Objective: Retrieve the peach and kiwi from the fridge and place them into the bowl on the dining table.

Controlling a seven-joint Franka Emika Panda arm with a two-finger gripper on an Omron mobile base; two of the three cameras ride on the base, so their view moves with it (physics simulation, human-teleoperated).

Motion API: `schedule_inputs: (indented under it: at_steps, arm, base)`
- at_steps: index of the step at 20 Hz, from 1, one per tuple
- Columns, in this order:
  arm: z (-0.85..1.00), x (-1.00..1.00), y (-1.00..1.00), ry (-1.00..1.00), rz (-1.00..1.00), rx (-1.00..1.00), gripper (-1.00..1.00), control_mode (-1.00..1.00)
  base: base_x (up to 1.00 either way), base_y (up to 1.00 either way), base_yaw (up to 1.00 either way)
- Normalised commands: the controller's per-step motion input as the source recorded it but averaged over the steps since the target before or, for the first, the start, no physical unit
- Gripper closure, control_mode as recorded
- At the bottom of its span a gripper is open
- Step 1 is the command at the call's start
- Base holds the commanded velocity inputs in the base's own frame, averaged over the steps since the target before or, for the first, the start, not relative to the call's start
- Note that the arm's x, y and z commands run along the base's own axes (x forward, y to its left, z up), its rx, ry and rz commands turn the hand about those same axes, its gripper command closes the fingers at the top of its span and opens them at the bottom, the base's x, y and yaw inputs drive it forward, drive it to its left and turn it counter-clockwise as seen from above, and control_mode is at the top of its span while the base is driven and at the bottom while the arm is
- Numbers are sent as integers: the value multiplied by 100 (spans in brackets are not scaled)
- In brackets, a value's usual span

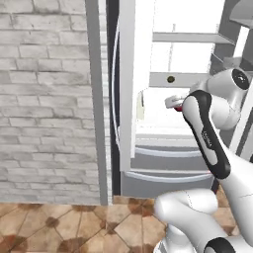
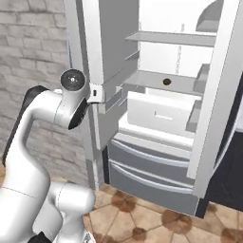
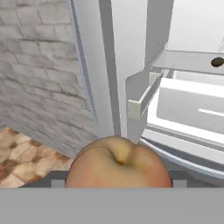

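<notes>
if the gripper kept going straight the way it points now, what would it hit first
Probably the open fridge: the hand view looks past the held peach toward the left door's inner edge and bin. Depth is unclear, so the exact spot is a guess.

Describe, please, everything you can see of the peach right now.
The peach sits right at the bottom of the hand view, close to the camera, so it looks large. It is round and smooth, pale yellow-orange with a pinker blush at the sides, and its stem dimple with a short crease faces the camera. It appears held at the hand, outside the fridge, whose open interior lies behind it. The contact with the fingers is hidden below it. In the left base view a small red patch shows by the hand.
</notes>
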Motion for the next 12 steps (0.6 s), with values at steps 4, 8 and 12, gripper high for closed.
schedule_inputs:
  at_steps: [4,8,12]
  arm:
    - [0,0,0,0,0,0,100,100]
    - [0,0,0,0,0,0,100,100]
    - [0,0,0,0,0,0,100,100]
  base:
    - [-43,3,59]
    - [-36,3,60]
    - [-28,1,59]
